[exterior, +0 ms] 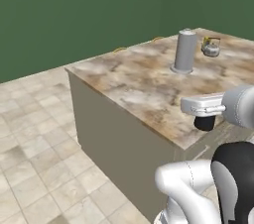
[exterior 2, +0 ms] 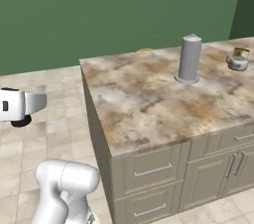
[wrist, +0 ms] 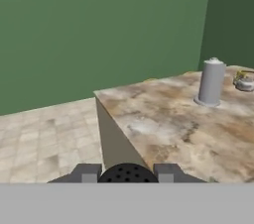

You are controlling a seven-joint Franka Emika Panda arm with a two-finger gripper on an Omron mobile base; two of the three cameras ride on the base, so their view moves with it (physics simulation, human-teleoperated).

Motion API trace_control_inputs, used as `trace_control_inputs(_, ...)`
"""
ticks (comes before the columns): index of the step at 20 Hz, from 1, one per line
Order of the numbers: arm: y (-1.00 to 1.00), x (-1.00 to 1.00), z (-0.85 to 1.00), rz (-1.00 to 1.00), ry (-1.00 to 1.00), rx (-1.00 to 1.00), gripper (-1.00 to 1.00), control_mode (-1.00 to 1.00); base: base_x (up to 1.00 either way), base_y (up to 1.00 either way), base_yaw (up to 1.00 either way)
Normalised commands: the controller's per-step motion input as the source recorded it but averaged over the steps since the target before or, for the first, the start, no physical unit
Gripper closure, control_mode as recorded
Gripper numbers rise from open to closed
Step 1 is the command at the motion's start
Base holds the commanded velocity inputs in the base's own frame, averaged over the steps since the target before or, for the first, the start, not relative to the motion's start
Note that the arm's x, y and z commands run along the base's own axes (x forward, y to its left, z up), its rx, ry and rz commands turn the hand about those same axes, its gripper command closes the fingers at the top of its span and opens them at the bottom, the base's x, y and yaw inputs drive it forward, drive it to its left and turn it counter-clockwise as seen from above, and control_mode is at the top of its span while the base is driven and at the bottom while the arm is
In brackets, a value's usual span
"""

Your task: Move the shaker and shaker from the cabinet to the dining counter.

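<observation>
here, at the corner of the marbled dining desk (wrist: 163, 124): jaws (wrist: 128, 172) clamped narrow on a small black shaker (wrist: 128, 174), its dotted round top poking up between the two grey finger tips (wrist: 88, 172) in the hand view. carried level and upright, most likely to keep it steady on the way to the stone top. in the left base view, hand (exterior: 204, 106) stretched out sideways at the near edge of the desk (exterior: 124, 89), with the dark shaker (exterior: 204, 122) hanging just beneath it; in the right base view, the same hand (exterior 2: 20, 105) off to the left over the tiled floor (exterior 2: 54, 139), beside the slab rather than over it, so not yet set down. farther back on the stone, a tall grey metal cylinder (exterior 2: 190, 58) standing upright, and a small kettle (exterior 2: 238, 60) near the far right corner, well apart from the hand. plenty of bare stone near the front corner, seemingly the natural landing spot, clear of the cylinder. second shaker and wall cabinet not to be placed from here. drawers and doors (exterior 2: 198, 168) along the desk front, closed.
</observation>
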Motion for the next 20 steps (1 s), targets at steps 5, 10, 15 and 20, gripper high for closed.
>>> trace_control_inputs(5,0.0,0.0,0.0,0.0,0.0,0.0,1.0,1.0,0.99,0.34,-0.06)
trace_control_inputs(10,0.0,0.0,0.0,0.0,0.0,0.0,1.0,1.0,0.92,0.28,-0.11)
trace_control_inputs(15,0.0,0.0,0.0,0.0,0.0,0.0,1.0,1.0,0.69,0.14,-0.16)
trace_control_inputs(20,0.0,0.0,0.0,0.0,0.0,0.0,1.0,1.0,0.58,0.04,-0.26)
